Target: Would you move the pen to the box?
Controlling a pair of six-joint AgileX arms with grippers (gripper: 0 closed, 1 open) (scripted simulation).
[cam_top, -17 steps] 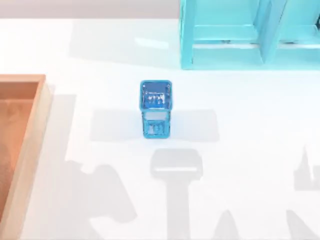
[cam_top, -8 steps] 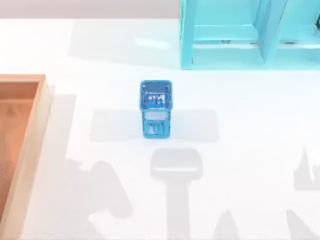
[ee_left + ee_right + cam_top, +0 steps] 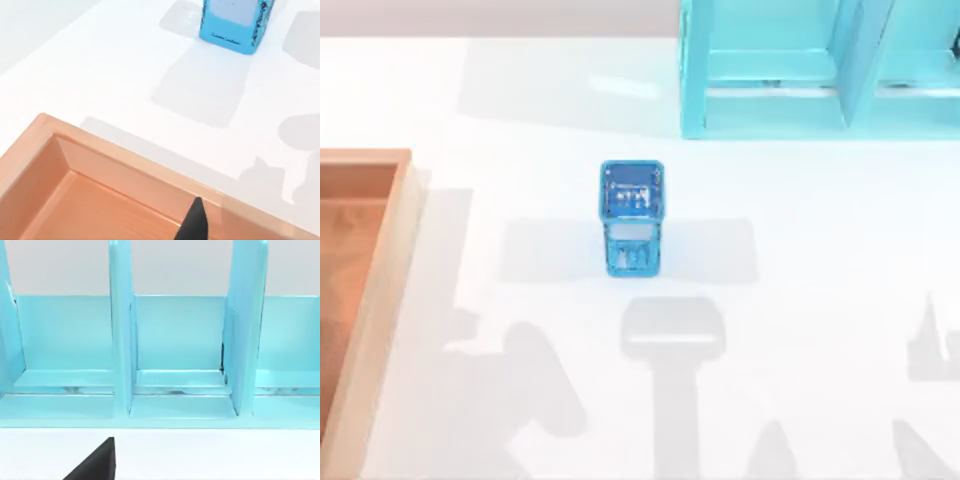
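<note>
The box (image 3: 365,290) lies at the surface's (image 3: 820,260) left edge; the left tool's (image 3: 192,225) dark fingertip hangs over it, its grip seemingly indeterminable

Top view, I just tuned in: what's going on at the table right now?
Nothing is being gripped that I can see. The blue pen holder stands upright mid-table, with pale, dark-printed shapes inside it that may be the pen. The box lies at the table's left edge and the cyan shelf unit at the back right. The left wrist view looks down over the box's rim with a dark fingertip above its floor; the right wrist view faces the shelf.
</note>
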